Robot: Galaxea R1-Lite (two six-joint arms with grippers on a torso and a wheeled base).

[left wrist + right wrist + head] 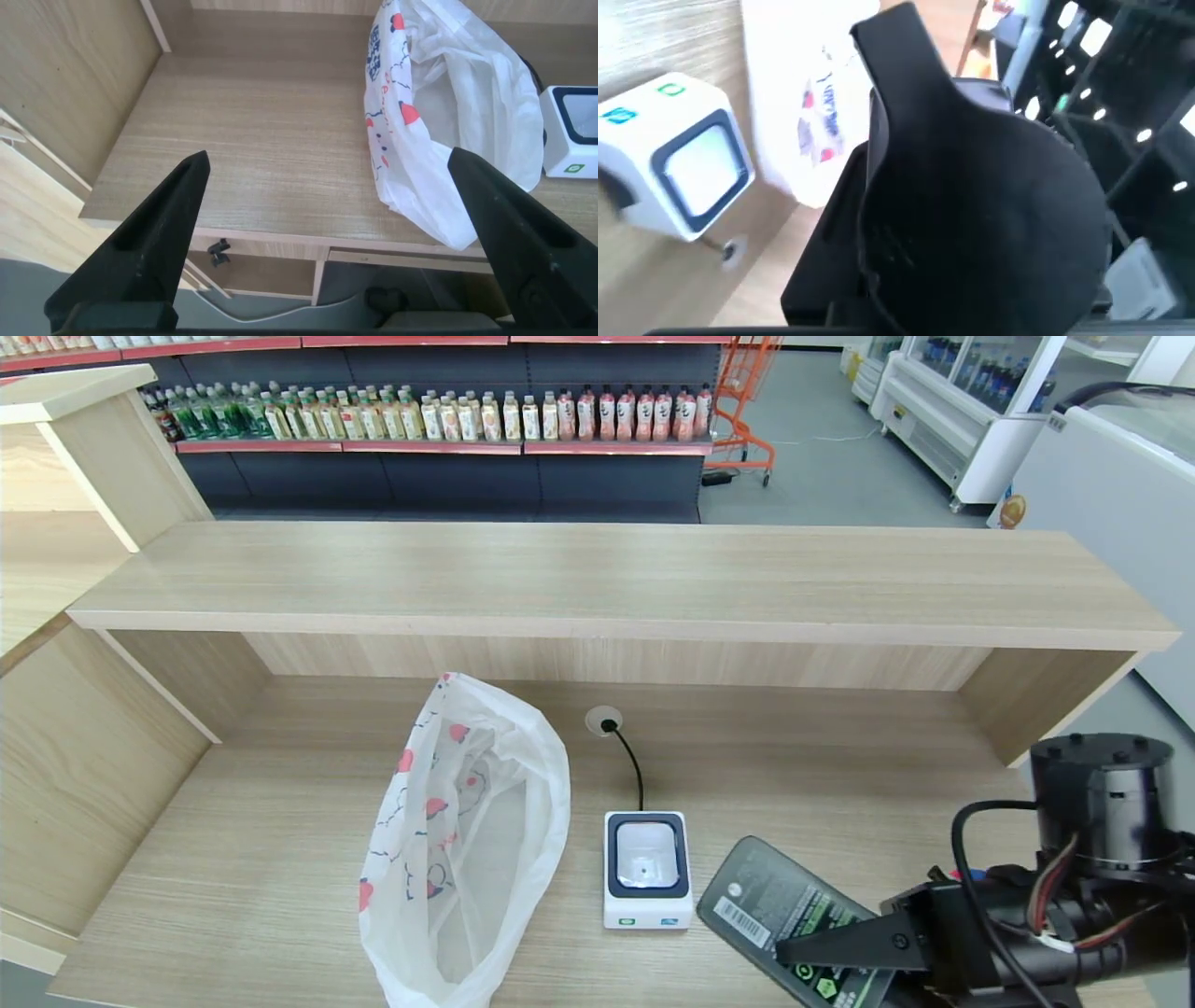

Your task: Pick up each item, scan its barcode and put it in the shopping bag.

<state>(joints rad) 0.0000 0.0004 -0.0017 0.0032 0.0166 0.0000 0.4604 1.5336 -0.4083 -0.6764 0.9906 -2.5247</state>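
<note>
Currently the right gripper (794, 952) is clamped on a flat black packet (761, 896), held tilted just beside the white barcode scanner (647, 868) on its right side, with the barcode label facing up. The patterned plastic shopping bag (467, 840) lies open-mouthed on the wooden counter (233, 859), left of the scanner. The left gripper (329, 168) hangs over the counter's near edge by the bag, its jaws spread wide and holding nothing.

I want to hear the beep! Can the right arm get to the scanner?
Probably yes. The scanner sits right beside the dark pack held in the right gripper, with nothing between them; the shopping bag stands on its other side.
</note>
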